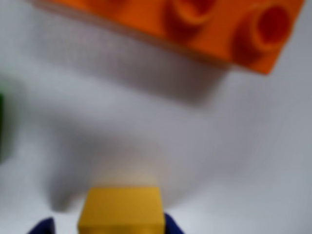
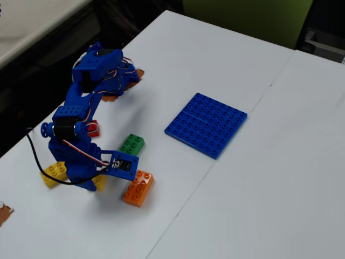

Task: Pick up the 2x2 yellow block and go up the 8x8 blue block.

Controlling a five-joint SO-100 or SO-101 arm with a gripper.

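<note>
Yellow fills the bottom of my wrist view: the 2x2 yellow block (image 1: 122,209) sits between my two blue fingertips (image 1: 170,226), with a gap at the left one, so my gripper (image 1: 108,228) is not yet closed on that brick. The view is blurred, and I cannot tell whether the block still touches the white table (image 1: 156,141). Beyond it, at the top of that view, lies an orange brick (image 1: 204,24) with round studs, and a green smear shows at the left edge.

In the fixed view my blue arm (image 2: 75,135) bends down over the near left corner of the table. The orange brick (image 2: 138,188) lies just right of my wrist, a green brick (image 2: 132,144) just above it, and a longer yellow brick (image 2: 54,173) at my left. The 8x8 blue block (image 2: 206,124) lies flat, well apart to the right.
</note>
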